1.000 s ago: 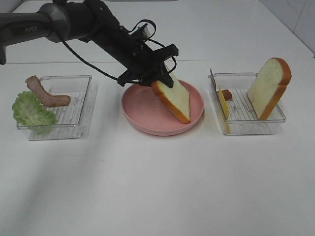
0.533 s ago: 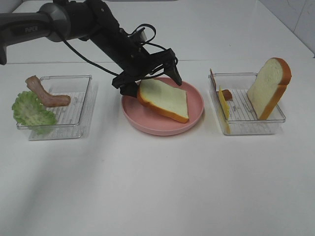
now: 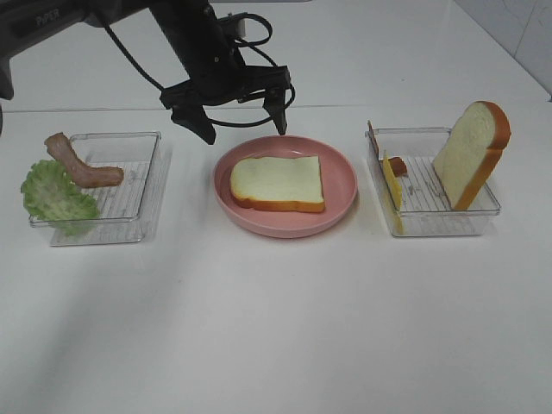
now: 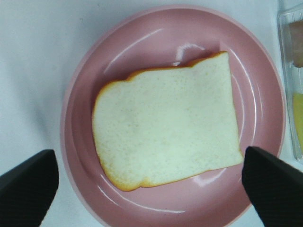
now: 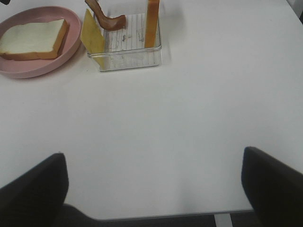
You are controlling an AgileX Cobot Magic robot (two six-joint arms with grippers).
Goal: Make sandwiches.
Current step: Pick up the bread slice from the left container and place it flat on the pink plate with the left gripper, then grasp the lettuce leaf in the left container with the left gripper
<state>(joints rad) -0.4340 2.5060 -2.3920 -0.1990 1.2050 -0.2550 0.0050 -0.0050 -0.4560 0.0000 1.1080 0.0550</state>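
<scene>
Right gripper: nearest to me, over bare table, jaws spread wide with nothing between them.
Lettuce leaf: at 9 o'clock from the pink plate, draped over the near corner of the left clear tray. It looks thin, floppy and light; I'd pinch a ruffled edge.
Cheese slice: at 3 o'clock, standing on edge against the left wall of the right clear tray. It looks thin and bendy, so the upper edge seems the only place to nip it.
Bread slice on plate: lying flat in the plate's middle, crust all round, free of any grip. It looks light and spongy, likely to tip if taken by one corner.
Bacon strips: one leans on the left tray's far rim, a smaller one sits behind the cheese. They look rubbery and easy to take mid-length.
Second bread slice: upright in the right tray, leaning rightward. Its top crust stands clear, a fair place to grasp across the thickness.
Left gripper: farthest, at 12 o'clock above the plate's far rim, fingers parted wide, empty.
</scene>
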